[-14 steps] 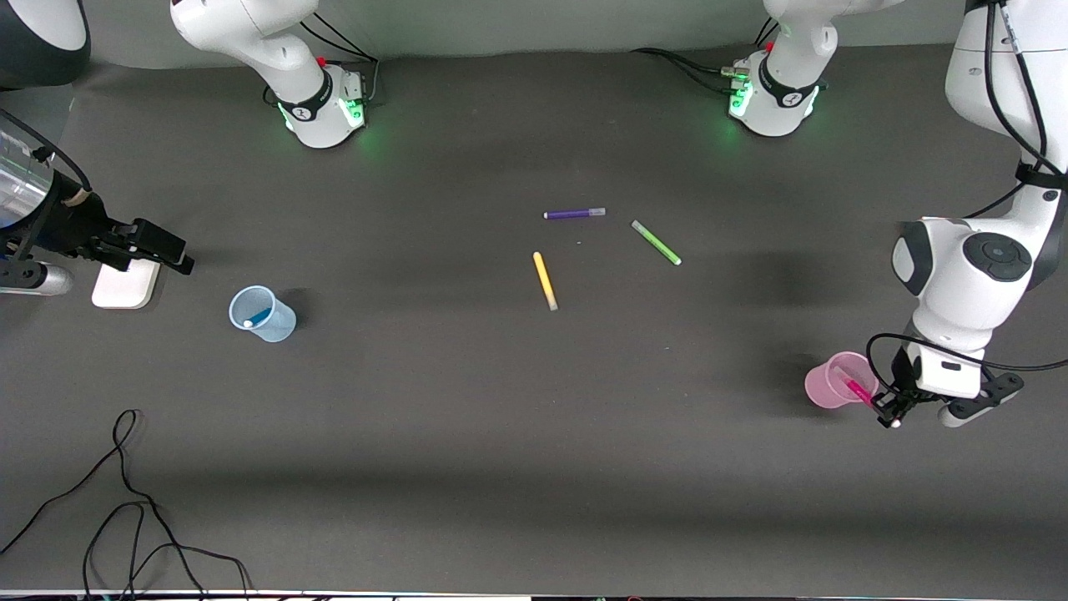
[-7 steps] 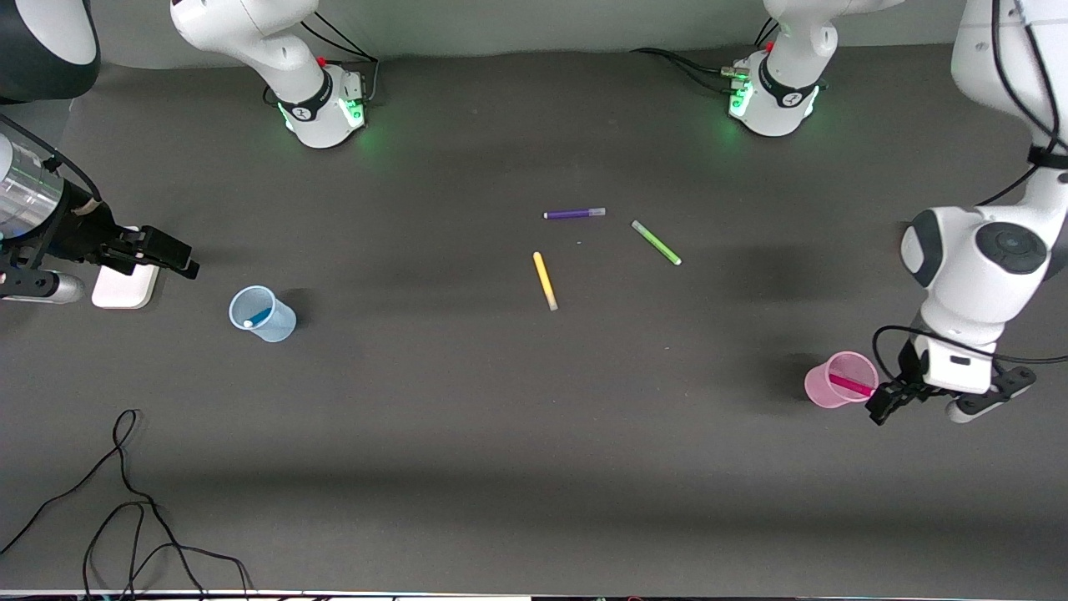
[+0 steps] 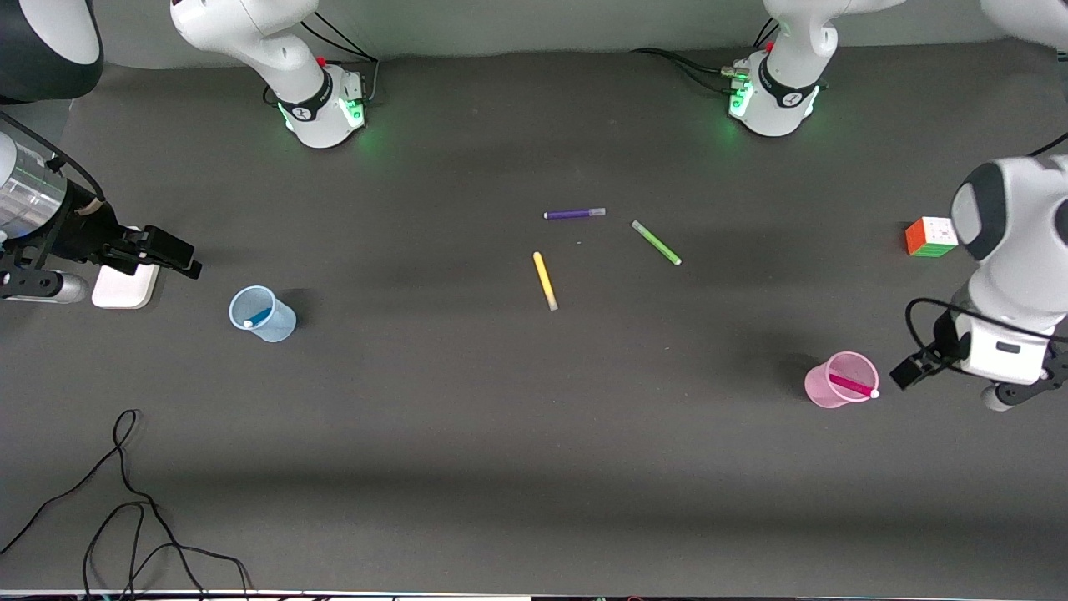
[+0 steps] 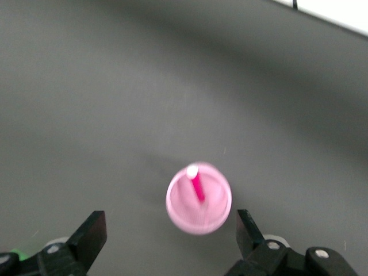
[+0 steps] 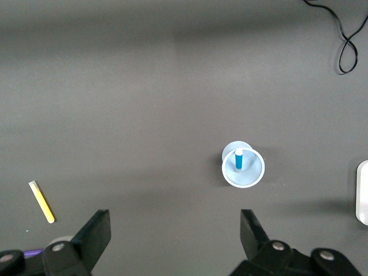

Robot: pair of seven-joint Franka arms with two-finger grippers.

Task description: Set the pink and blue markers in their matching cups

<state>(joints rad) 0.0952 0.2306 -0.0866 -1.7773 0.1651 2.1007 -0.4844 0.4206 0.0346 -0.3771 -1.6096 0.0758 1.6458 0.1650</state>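
At the worktop's four o'clock edge, our left hand (image 3: 905, 373) hangs spread beside the pink cup (image 3: 837, 381), pink marker (image 3: 853, 385) inside; we should lift clear without tipping it. The right hand (image 3: 185, 265) waits spread at nine o'clock. Blue marker (image 3: 255, 318) sits in the blue cup (image 3: 263, 315). Two cups, five markers.

I see a dark grey table (image 3: 467, 434). On it near the middle lie a purple marker (image 3: 574, 214), a green marker (image 3: 656, 243) and a yellow marker (image 3: 545, 280). A blue cup (image 3: 263, 314) stands toward the right arm's end beside a white block (image 3: 125, 286); a pink cup (image 3: 838, 381) and colour cube (image 3: 930, 236) sit toward the left arm's end. A black cable (image 3: 125, 509) trails nearest the camera.
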